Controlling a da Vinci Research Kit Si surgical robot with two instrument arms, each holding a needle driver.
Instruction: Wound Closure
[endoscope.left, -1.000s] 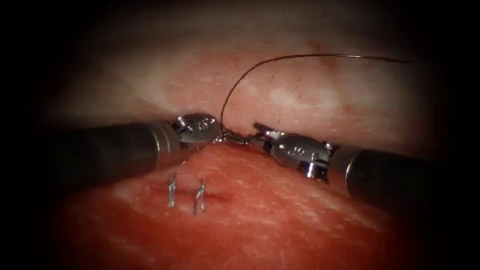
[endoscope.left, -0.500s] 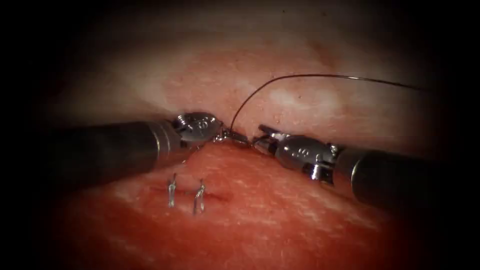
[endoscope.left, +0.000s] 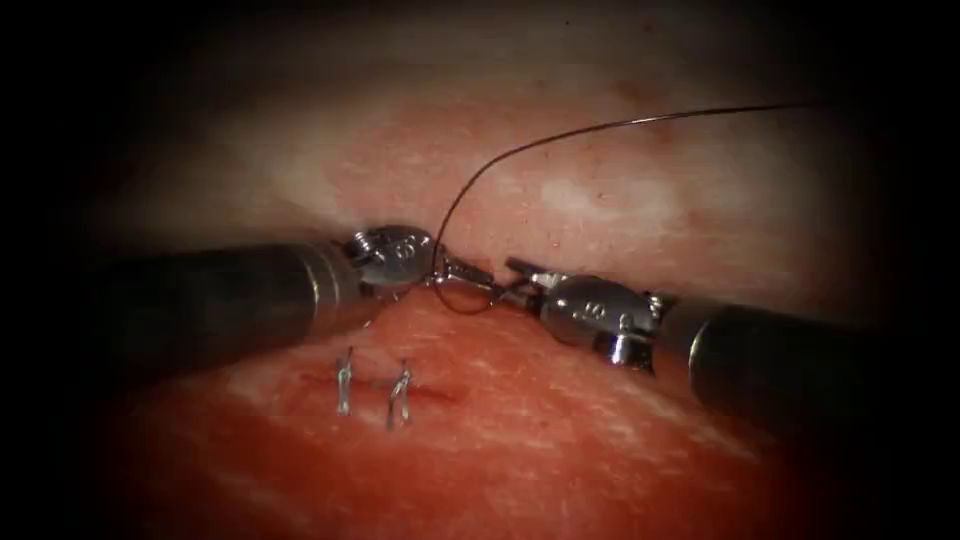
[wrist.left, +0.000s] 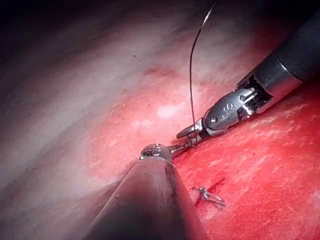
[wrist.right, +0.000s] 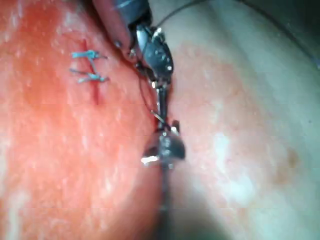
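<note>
Two tools meet tip to tip above the tissue (endoscope.left: 560, 420). One thread passes around the left tool's tip and loops below it to the right tool's tip. The right tool (endoscope.left: 505, 285) has its jaws slightly apart. Two tied stitches (endoscope.left: 372, 385) cross the cut (endoscope.left: 380, 383). The needle's place cannot be told.

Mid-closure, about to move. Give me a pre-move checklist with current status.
1. What the left gripper holds: cannot tell.
2. Right gripper free: no, the thread runs to its tip; jaws apart, beside the left gripper's tip.
3. Thread untangled: ok, one open arc above the tissue, small loop between the grippers.
4. Needle located: cannot tell.
5. Two stitches across the cut intact: ok.
</note>
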